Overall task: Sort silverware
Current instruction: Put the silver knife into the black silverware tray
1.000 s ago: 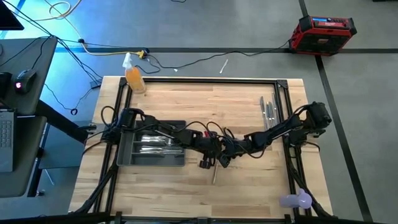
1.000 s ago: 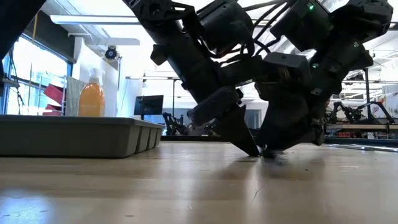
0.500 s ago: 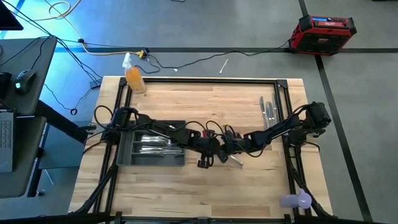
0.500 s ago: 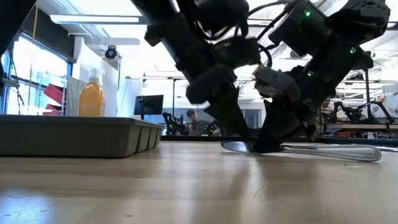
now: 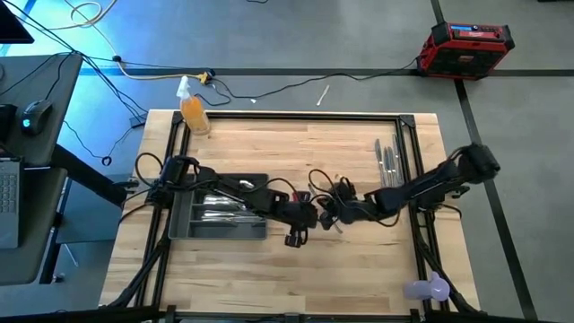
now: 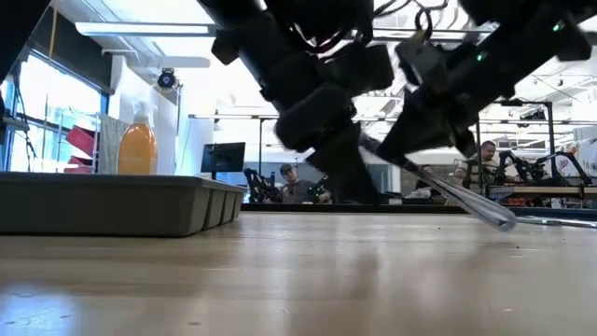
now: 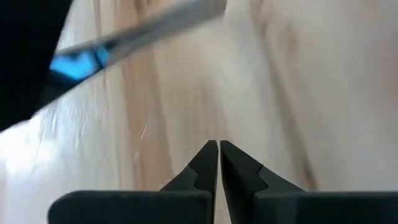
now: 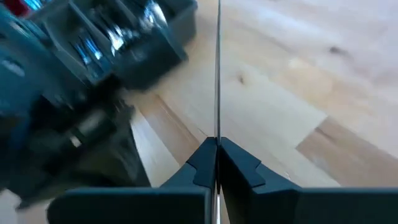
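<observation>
Right wrist view: right gripper [image 8: 217,146] fingers pinch a thin silver utensil [image 8: 218,68], held above the wooden surface [image 8: 298,93] near the grey tray [image 5: 220,231]; left gripper [image 7: 218,149], fingers pressed together and empty, hovers close beside it at the middle
</observation>
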Action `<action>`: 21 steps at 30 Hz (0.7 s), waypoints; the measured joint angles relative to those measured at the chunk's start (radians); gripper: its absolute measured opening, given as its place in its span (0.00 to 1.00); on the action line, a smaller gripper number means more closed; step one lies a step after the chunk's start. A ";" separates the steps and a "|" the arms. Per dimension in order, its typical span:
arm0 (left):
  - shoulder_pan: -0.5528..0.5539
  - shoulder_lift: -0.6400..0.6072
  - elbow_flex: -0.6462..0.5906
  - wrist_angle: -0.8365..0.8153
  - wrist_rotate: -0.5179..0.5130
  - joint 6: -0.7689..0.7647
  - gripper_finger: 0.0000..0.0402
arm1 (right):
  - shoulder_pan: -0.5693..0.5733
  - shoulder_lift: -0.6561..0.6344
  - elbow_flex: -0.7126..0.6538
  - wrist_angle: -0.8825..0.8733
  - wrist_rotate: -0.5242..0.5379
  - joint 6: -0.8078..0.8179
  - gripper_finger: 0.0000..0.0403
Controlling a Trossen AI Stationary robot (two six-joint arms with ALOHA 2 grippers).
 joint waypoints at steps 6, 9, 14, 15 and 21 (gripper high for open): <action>0.043 -0.001 -0.111 0.338 0.148 -0.116 0.05 | 0.040 -0.045 0.000 0.001 0.063 -0.008 0.00; 0.076 -0.002 -0.160 0.447 0.219 -0.202 0.13 | 0.046 -0.056 0.000 0.002 0.075 -0.022 0.00; 0.104 -0.002 -0.222 0.609 0.247 -0.271 0.30 | 0.046 -0.057 0.000 0.008 0.079 -0.032 0.00; 0.104 -0.002 -0.234 0.646 0.246 -0.273 0.33 | 0.046 -0.057 0.001 0.013 0.079 -0.035 0.00; 0.099 -0.002 -0.258 0.751 0.243 -0.274 0.42 | 0.047 -0.057 0.002 0.056 0.083 -0.072 0.00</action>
